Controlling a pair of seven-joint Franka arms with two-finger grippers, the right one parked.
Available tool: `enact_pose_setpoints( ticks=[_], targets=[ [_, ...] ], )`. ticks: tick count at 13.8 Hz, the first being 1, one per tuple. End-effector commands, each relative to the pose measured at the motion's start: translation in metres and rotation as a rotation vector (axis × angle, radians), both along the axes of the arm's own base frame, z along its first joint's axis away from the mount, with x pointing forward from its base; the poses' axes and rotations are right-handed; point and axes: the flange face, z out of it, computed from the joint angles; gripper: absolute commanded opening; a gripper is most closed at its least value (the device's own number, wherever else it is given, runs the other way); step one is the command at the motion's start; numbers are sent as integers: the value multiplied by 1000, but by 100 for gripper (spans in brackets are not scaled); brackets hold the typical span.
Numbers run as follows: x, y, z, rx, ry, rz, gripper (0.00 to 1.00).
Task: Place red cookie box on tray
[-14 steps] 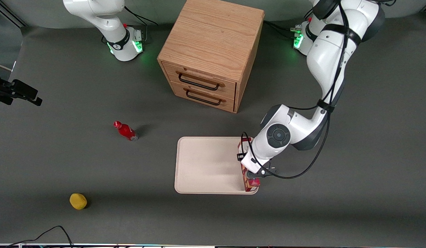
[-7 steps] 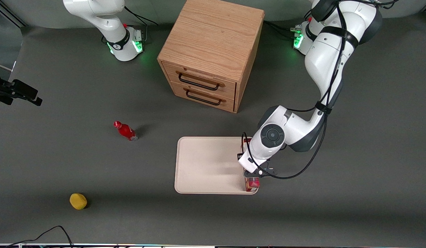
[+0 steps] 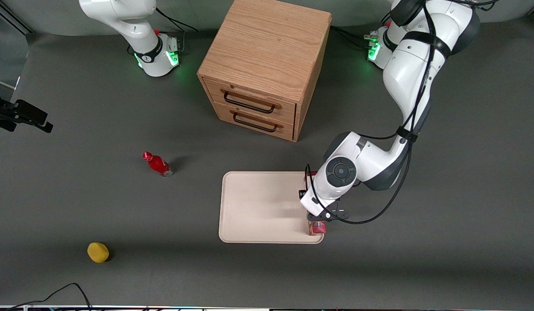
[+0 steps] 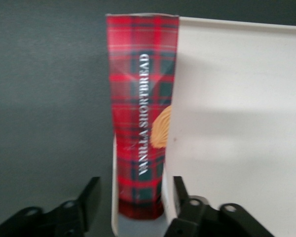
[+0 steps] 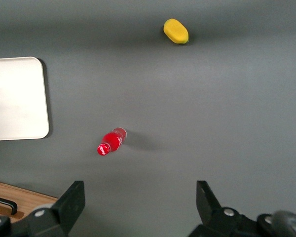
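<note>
Compared with one second ago, the wrist of the working arm has hardly moved and hides most of the red cookie box (image 3: 317, 229), so that only its near end shows there. This box lies in the tray (image 3: 258, 207), along the tray's rim on the working arm's end, with its near end close to the tray's near corner. In the left wrist view the red cookie box (image 4: 140, 113) is a long narrow carton with a red tartan pattern of dark green and thin white lines, the white words "VANILLA SHORTBREAD" run along its length, and a part of a tan cookie picture shows at one edge; none of this can be read from the front view. The tray (image 4: 237, 98) is cream-white, smooth and matte, with a low rim and rounded corners. The gripper (image 4: 133, 205) hangs over the box, and its two black fingers (image 4: 91, 197) stand wide apart, one on each long side of the carton and not touching it. On the dark grey table (image 3: 120, 207), toward the parked arm's end, stand a small red bottle (image 3: 158, 164) and a yellow rounded object (image 3: 98, 252); the right wrist view shows both too. A wooden cabinet (image 3: 267, 65) with two drawers and black handles stands farther from the camera than the tray.
</note>
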Motion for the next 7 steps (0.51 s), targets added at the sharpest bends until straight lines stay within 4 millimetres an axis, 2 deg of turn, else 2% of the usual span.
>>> enact_pose_setpoints(
  ticks=[1, 2, 3, 4, 5, 7],
  targets=[
    [-1, 23, 74, -6, 39, 49, 100],
    [1, 40, 116, -33, 39, 87, 100],
    [2, 65, 153, -36, 34, 92, 100],
    [-5, 101, 200, -22, 60, 93, 100],
    [-8, 128, 228, 5, 56, 120, 100],
    [-23, 194, 286, 16, 73, 83, 100]
  ],
)
